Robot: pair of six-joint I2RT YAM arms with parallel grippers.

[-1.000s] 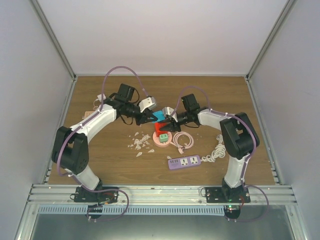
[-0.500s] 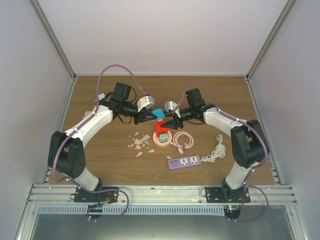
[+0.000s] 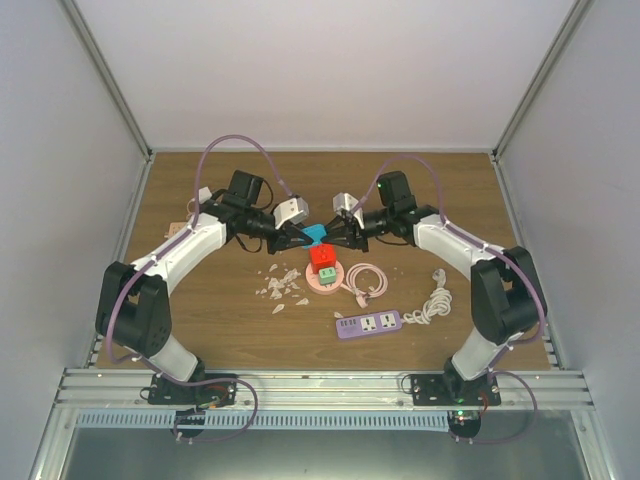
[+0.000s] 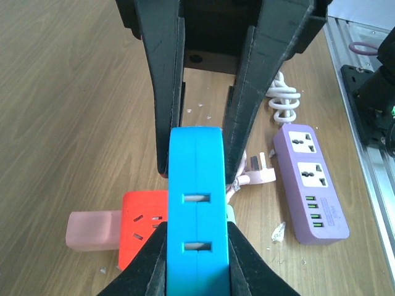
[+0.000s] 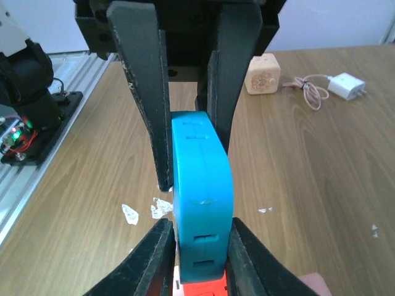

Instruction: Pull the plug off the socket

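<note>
Above the table (image 3: pixel 200 310), both claws pinch the blue plug (image 3: pixel 317 234).

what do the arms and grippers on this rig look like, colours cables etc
Both arms have white link shells with black joints and black bases. A lilac cable loops along the left arm and the right arm. The left gripper and right gripper have long, flat, matte black fingers, with a white block beside each wrist.
</note>
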